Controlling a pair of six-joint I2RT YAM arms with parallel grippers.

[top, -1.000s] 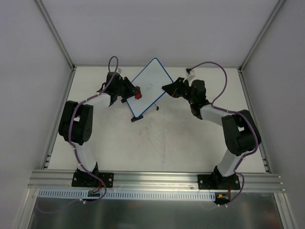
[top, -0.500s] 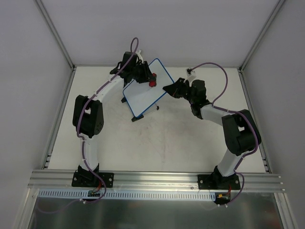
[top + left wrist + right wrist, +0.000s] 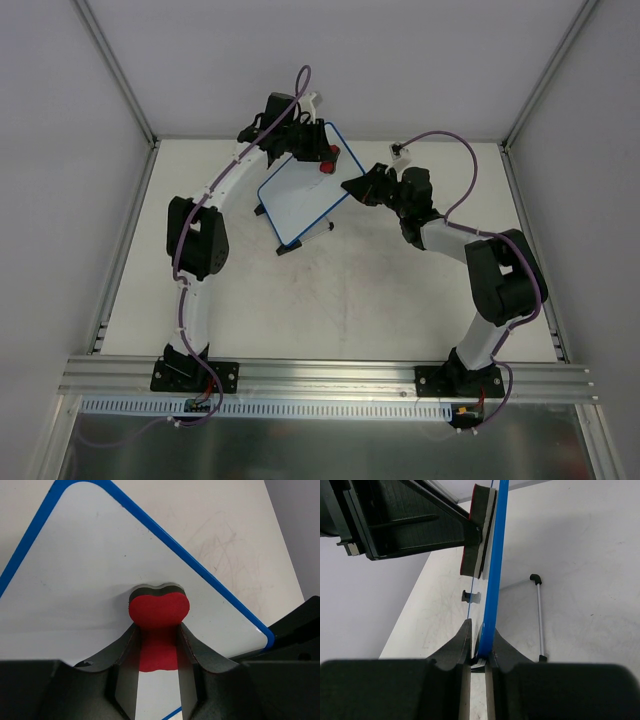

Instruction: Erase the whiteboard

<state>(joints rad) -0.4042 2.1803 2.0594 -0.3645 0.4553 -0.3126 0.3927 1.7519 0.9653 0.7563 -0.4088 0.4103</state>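
The whiteboard [image 3: 298, 198], white with a thin blue frame, stands tilted on its black feet at the back of the table. My left gripper [image 3: 322, 158] is shut on a small red eraser [image 3: 327, 164] and presses it flat against the board near its far right corner. In the left wrist view the eraser [image 3: 159, 611] sits between the fingers on the white surface [image 3: 90, 575], which shows no writing. My right gripper [image 3: 352, 185] is shut on the board's right edge. The right wrist view shows the blue frame [image 3: 495, 560] clamped edge-on in that gripper [image 3: 481, 636].
A thin metal stand rod with black feet [image 3: 539, 615] props the board from behind. Grey enclosure walls [image 3: 120, 75] close in the table on three sides. An aluminium rail [image 3: 330, 375] runs along the near edge. The tabletop [image 3: 350, 300] is scuffed.
My left gripper has swept the eraser across the board from its left middle up toward the far right corner. The right arm and the board have stayed in place.
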